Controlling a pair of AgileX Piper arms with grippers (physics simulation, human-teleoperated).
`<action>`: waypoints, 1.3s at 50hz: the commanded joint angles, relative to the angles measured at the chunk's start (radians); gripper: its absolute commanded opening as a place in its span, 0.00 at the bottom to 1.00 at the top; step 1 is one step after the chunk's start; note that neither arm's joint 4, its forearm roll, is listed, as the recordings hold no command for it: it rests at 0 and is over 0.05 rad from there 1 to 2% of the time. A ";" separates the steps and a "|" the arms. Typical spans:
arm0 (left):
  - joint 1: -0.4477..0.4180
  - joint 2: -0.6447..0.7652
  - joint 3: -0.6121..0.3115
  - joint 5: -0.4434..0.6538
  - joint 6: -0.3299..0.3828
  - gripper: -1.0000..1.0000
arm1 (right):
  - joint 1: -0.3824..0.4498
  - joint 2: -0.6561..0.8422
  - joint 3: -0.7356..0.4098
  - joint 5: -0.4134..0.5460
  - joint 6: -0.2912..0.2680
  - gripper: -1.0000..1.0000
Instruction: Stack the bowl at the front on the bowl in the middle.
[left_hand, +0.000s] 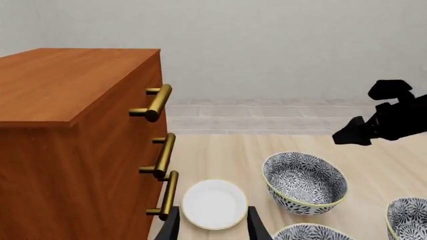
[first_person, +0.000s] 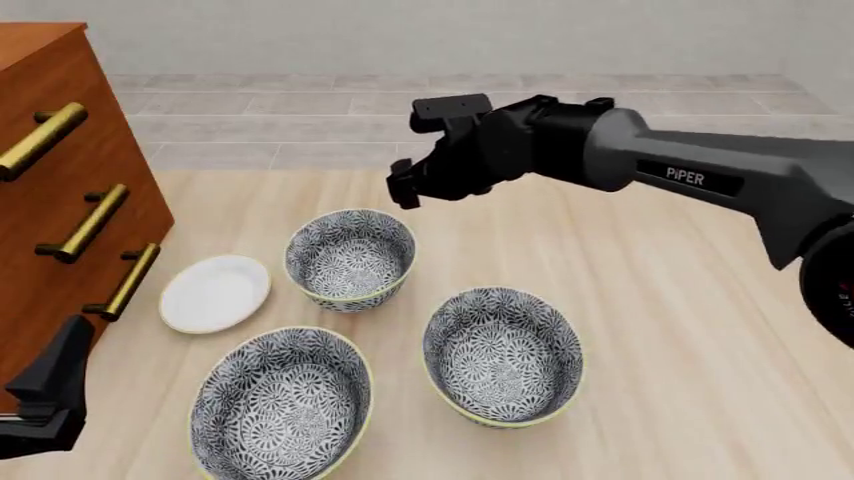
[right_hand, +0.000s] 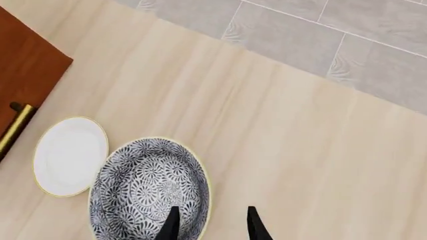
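Three patterned bowls on the wooden table (first_person: 641, 300): front bowl (first_person: 280, 405) nearest the camera at left, upright and untouched; middle bowl (first_person: 503, 355) just beside it to the right; far bowl (first_person: 350, 257) behind, next to a white plate (first_person: 214, 292). Right gripper (first_person: 404, 185) hovers above the far bowl, fingers narrowly parted, holding nothing. Left gripper (left_hand: 212, 225) sits low by the drawer cabinet (first_person: 54, 200), fingers spread, empty.

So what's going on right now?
Both grippers, left and right, open, empty. Front bowl untouched on table. Middle bowl unobstructed.
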 joint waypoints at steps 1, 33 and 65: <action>0.001 0.014 0.000 -0.012 -0.004 1.00 | 0.008 0.072 -0.058 0.011 0.024 1.00; 0.000 0.017 0.000 -0.015 -0.012 1.00 | 0.010 0.197 -0.042 -0.057 0.004 1.00; -0.002 -0.056 0.000 0.053 -0.014 1.00 | 0.037 0.235 0.007 -0.117 0.001 1.00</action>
